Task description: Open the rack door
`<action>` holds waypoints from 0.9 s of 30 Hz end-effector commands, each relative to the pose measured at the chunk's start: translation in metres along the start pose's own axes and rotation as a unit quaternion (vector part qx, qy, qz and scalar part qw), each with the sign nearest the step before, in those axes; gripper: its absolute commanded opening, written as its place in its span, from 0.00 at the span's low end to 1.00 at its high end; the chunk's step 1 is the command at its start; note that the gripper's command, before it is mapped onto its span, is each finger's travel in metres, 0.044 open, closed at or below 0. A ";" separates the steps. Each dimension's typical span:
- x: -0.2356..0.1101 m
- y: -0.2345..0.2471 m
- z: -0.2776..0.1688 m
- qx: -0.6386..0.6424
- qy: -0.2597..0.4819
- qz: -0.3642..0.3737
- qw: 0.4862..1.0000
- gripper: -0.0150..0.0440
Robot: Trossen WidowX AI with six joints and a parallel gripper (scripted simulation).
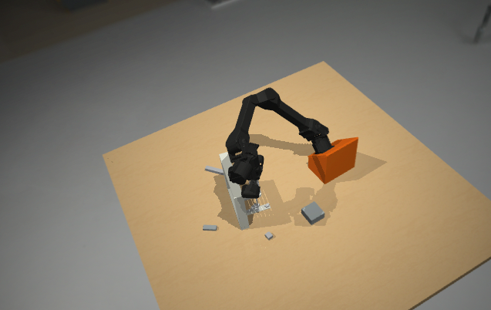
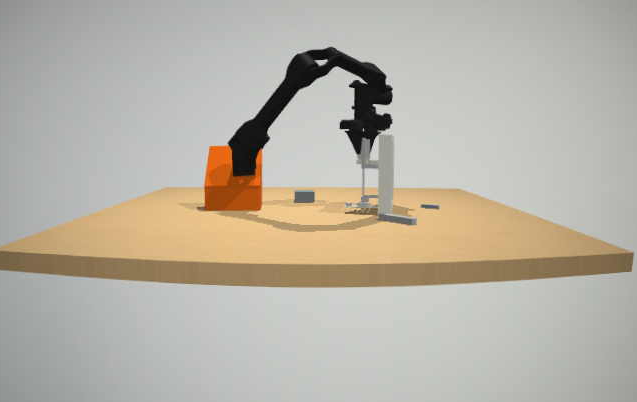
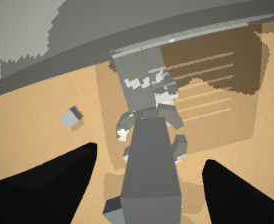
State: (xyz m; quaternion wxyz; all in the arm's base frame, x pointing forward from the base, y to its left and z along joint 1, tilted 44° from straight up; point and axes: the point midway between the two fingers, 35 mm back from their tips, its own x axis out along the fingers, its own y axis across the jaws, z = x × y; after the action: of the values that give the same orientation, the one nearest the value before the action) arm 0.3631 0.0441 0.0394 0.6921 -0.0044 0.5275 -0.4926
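Visibly, no lettering marks the orange block (image 1: pixel 340 160) (image 2: pixel 233 197) or arm (image 1: pixel 291 113) (image 2: pixel 278 102).

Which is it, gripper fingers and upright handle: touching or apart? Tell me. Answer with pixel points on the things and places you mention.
Apart. The wrist view shows it: table shows between the upright handle (image 2: pixel 365 149) (image 3: pixel 153 162) and the black fingertips of the gripper (image 2: pixel 365 152) (image 3: pixel 150 159) on both sides.

Handle (image 2: pixel 365 150) (image 3: pixel 152 165) beside frame (image 1: pixel 244 221) (image 2: pixel 386 175).

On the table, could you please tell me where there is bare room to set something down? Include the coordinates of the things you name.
The table (image 1: pixel 216 270) (image 2: pixel 311 245) looks bare between the small block (image 1: pixel 269 235) and its near edge; it is crowded around the frame (image 1: pixel 243 221) (image 2: pixel 385 175) and gripper.
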 end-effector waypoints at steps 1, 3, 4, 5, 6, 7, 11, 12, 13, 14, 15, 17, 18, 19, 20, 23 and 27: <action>0.000 0.000 0.001 0.108 -0.002 -0.001 0.994 0.75; 0.000 0.000 0.001 0.157 -0.002 0.000 0.988 0.75; 0.000 0.000 0.001 0.182 -0.002 0.000 0.983 0.75; 0.000 0.000 0.001 0.206 -0.002 0.000 0.979 0.75; 0.000 0.000 0.001 0.230 -0.002 0.000 0.973 0.75; 0.000 0.000 0.001 0.254 -0.002 0.000 0.967 0.75; 0.000 0.000 0.001 0.349 -0.002 0.000 0.937 0.75; 0.000 0.000 0.001 0.372 -0.002 0.000 0.928 0.75; 0.000 0.000 0.001 0.395 -0.002 0.000 0.919 0.75; 0.000 0.000 0.001 0.417 -0.002 0.000 0.909 0.75; 0.000 0.000 0.001 0.440 -0.002 0.000 0.898 0.75; 0.000 0.000 0.001 0.484 -0.002 0.000 0.875 0.75; 0.000 0.000 0.001 0.505 -0.002 0.000 0.863 0.75; 0.000 0.000 0.001 0.526 -0.002 0.001 0.850 0.75; 0.000 0.000 0.001 0.547 -0.002 0.001 0.837 0.75; 0.000 0.000 0.001 0.604 -0.002 0.001 0.797 0.75; 0.000 0.000 0.001 0.617 -0.002 0.001 0.787 0.75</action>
State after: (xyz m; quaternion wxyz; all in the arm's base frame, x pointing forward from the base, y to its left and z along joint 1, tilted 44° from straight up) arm 0.3631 0.0441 0.0395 0.5617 0.4044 0.1353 -0.7090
